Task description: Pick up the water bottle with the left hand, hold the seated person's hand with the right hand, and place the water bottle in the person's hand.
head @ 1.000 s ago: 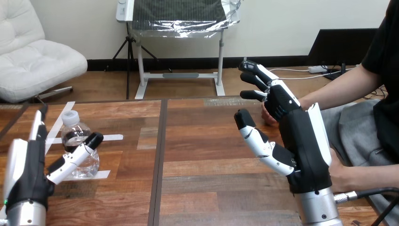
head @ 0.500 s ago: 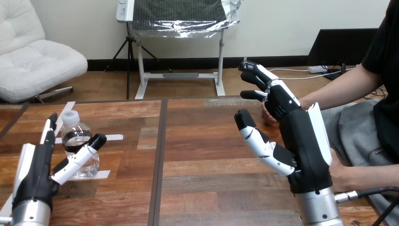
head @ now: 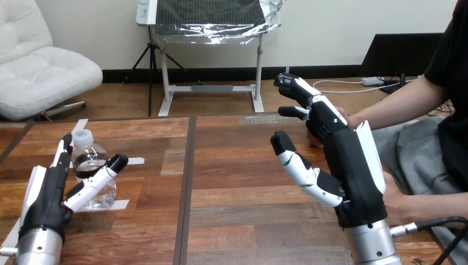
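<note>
- Water bottle (head: 91, 172) stands upright on the table (head: 243, 171) in the lower left of the frame, among white tape marks (head: 135, 161), white cap on top. It has not shifted over the last second.
- Left hand (head: 48, 193) has changed most. It has slid to the right, and the bottle now sits in the gap between its 2 sides. The fingers (head: 64, 148) reach up along the bottle's left and the thumb (head: 102, 178) crosses in front of its lower right.
- That hand is spread, fingers straight and nothing gripped. Whether the thumb already touches the plastic I cannot tell. I judge the reach nearly done and the closing squeeze yet to come, so the bottle is not yet picked up.
- Right hand (head: 345, 160) has crept slightly left, at centre right of the frame. It is raised edge-on with its thumb held wide from lightly bent fingers, apart and clamped on nothing.
- Person's hand (head: 342, 116) lies just beyond the right hand, at the table's far right edge, partly hidden by it. Whether the 2 touch I cannot tell, and no curl around it shows, so the holding step looks unfinished.
- Left forearm enters from the bottom left corner and the right forearm rises from the bottom right.
</note>
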`<state>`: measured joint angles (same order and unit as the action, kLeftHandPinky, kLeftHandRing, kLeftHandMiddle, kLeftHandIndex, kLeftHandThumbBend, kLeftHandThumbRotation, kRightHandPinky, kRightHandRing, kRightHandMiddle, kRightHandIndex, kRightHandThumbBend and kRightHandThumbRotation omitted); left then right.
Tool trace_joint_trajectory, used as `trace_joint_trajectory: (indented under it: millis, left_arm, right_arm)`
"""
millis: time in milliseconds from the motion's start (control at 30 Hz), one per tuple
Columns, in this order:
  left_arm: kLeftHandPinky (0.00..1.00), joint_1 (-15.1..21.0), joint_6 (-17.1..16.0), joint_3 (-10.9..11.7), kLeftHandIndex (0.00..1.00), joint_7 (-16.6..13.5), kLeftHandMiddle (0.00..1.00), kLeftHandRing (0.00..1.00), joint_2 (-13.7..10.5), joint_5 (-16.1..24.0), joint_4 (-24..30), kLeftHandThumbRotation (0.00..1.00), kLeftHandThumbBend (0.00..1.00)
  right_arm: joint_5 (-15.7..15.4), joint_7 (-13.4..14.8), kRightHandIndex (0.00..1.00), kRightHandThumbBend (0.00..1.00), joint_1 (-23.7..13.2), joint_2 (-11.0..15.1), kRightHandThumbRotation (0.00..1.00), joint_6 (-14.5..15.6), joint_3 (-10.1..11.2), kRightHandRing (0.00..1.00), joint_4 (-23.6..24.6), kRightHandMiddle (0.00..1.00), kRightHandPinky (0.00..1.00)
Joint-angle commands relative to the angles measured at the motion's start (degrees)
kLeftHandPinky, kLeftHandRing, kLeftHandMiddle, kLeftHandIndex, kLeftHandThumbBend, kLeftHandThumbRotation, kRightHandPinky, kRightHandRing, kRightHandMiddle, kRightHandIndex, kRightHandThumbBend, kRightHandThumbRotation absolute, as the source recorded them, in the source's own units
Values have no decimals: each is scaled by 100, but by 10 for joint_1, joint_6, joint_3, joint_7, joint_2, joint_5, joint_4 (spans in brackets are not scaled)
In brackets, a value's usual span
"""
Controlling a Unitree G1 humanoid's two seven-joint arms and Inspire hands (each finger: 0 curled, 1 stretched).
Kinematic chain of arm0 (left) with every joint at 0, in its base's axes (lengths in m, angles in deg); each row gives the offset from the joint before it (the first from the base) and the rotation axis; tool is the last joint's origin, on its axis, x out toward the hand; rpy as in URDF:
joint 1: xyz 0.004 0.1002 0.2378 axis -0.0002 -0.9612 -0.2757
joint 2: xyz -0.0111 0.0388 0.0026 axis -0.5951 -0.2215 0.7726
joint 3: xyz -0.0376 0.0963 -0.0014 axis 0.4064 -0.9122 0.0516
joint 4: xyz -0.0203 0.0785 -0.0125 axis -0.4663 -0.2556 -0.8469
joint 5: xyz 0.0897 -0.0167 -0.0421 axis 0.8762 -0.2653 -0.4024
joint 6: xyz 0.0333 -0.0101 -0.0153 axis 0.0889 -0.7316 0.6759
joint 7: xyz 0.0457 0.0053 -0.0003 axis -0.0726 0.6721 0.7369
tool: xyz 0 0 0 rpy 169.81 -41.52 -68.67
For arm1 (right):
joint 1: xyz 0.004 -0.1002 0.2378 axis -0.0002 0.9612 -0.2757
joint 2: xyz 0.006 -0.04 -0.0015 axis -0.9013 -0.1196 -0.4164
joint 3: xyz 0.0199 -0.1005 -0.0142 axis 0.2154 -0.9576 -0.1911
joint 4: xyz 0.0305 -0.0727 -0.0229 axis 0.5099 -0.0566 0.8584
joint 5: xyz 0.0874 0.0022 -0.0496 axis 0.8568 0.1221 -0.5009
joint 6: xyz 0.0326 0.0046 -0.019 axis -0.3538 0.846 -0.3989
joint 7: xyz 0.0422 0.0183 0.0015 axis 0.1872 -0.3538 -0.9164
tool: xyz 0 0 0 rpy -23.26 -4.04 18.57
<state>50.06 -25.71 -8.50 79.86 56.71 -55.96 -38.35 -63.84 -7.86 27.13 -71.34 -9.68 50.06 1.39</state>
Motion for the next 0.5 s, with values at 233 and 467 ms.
trace_joint_trajectory:
  millis: [233, 467]
  left_arm:
    - [97, 54, 5, -5, 100, -3, 100, 100, -10, 6, -31, 66, 96]
    - [96, 63, 8, -10, 100, -10, 100, 100, -10, 16, -45, 66, 96]
  right_arm:
    - [14, -7, 82, 42, -45, 4, 37, 0, 2, 88, -6, 90, 76]
    - [19, -13, 82, 42, -45, 4, 36, 3, 1, 88, -4, 90, 76]
